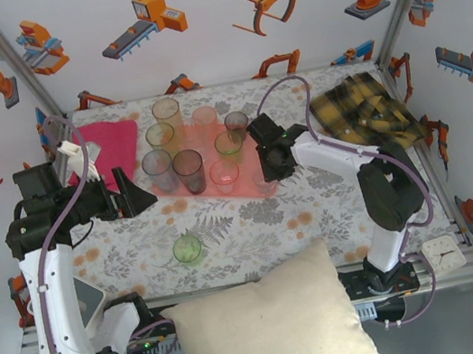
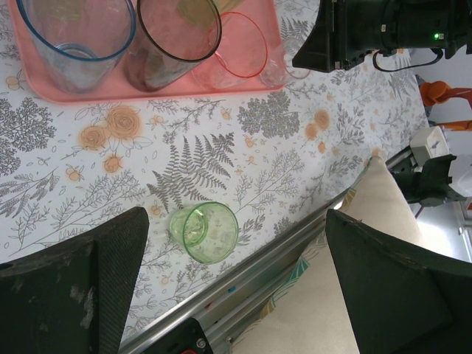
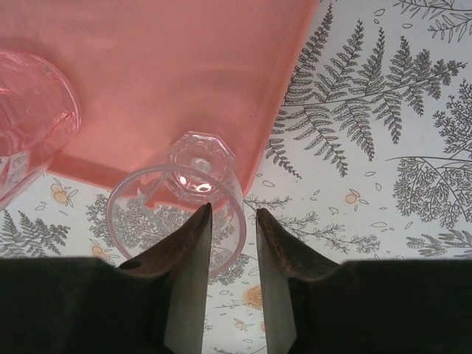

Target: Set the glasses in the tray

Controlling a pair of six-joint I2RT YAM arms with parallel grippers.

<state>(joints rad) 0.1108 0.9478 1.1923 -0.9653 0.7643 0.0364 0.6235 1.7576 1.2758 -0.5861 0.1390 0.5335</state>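
Note:
The salmon-pink tray (image 1: 206,193) lies at the back middle of the table with several tinted glasses standing on it. A pale, nearly clear glass (image 3: 198,166) stands with its base on the tray's (image 3: 184,74) near right corner. My right gripper (image 3: 234,210) straddles its rim, one finger inside and one outside, with a gap on both sides, so it is open. A green glass (image 1: 187,249) stands upright on the cloth near the front edge. My left gripper (image 2: 237,217) hangs wide open above the left side of the table, holding nothing.
A magenta folded cloth (image 1: 112,144) lies left of the tray and a yellow plaid cloth (image 1: 362,109) at the back right. A cream cushion (image 1: 272,326) sits below the table's front rail. A white timer (image 1: 442,252) is at the front right corner.

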